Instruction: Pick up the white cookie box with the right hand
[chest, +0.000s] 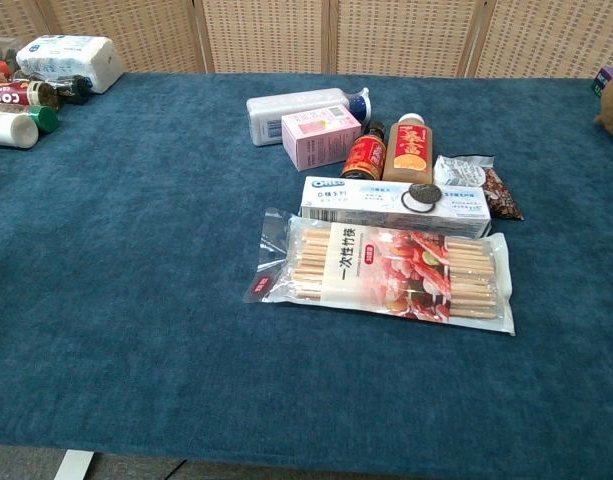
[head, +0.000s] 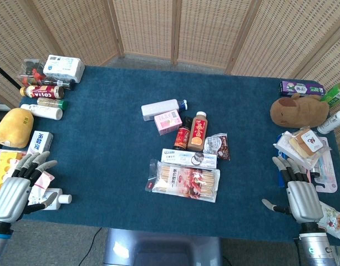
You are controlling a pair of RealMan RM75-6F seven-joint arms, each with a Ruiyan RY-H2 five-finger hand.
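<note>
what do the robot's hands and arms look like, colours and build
Only the head view shows them. The left hand and right hand match: silver-grey ribbed backs shaped like a glove, with segmented fingers, dark in the lower segments and light grey at the tips. Each sits on a darker grey cylindrical wrist; a blue ring shows at the left wrist. No loose cables, sleeves or readable markings are visible.

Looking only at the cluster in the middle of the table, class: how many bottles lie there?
3: a white bottle with a blue cap at the back, a dark red-labelled bottle, and an orange-labelled bottle beside it, both behind the white cookie box.
</note>
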